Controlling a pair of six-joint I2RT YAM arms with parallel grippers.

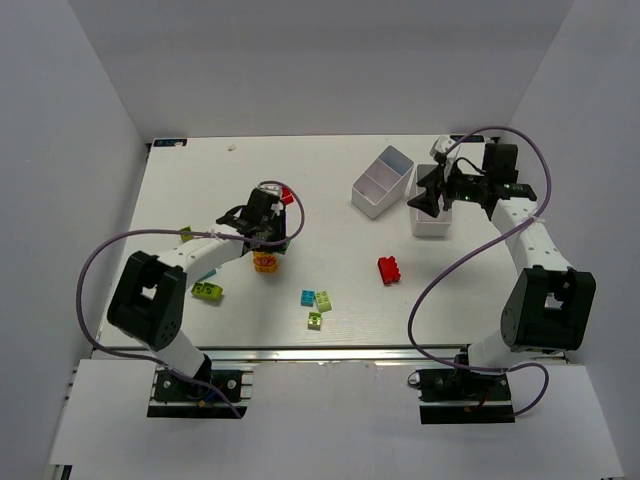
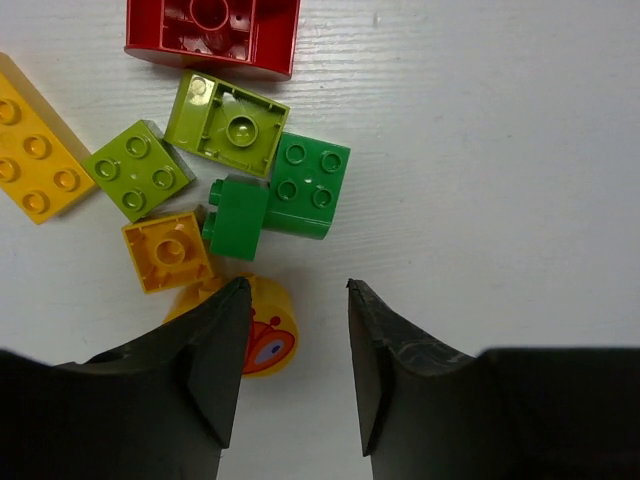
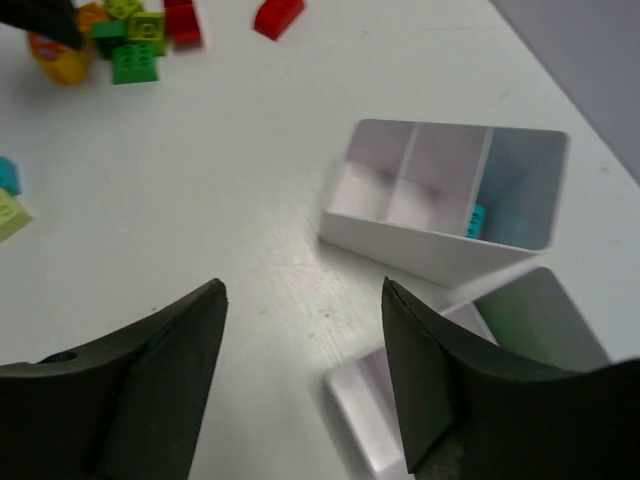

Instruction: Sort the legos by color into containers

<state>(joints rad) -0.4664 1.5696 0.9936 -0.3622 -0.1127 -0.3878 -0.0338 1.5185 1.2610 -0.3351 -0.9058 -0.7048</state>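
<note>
**Legos, main cluster.** On the white desk (image 1: 200,180), far left of centre, just ahead of the left claw (image 2: 292,370).
- red studded plastic brick (image 2: 210,35), underside up
- lime brick (image 2: 228,122), underside up, touching a dark green square brick (image 2: 308,185)
- second lime square brick (image 2: 135,170), studs up
- long yellow brick (image 2: 35,150), cut off by the frame edge
- small green brick (image 2: 237,218)
- orange-yellow brick (image 2: 167,250), underside up
- yellow round piece with a red print (image 2: 268,335), partly hidden behind one finger of that claw

**Legos, scattered.**
- loose red brick (image 1: 389,270), alone at mid-desk
- loose cyan brick (image 1: 308,297), just beside a pale lime brick (image 1: 323,300)
- outlying lime brick (image 1: 208,290), near the left arm

**Containers.** Both toward the back of the desk, right of centre.
- white three-compartment plastic tray (image 3: 420,255), with one boxed cyan brick (image 3: 474,220) in an end compartment
- second white tray (image 1: 430,225), just beside the first and directly under the right claw (image 3: 305,390)

**Claws.**
- Left: jaws parted, the yellow round piece partly between them, gripping nothing.
- Right: jaws wide apart, empty.
</note>
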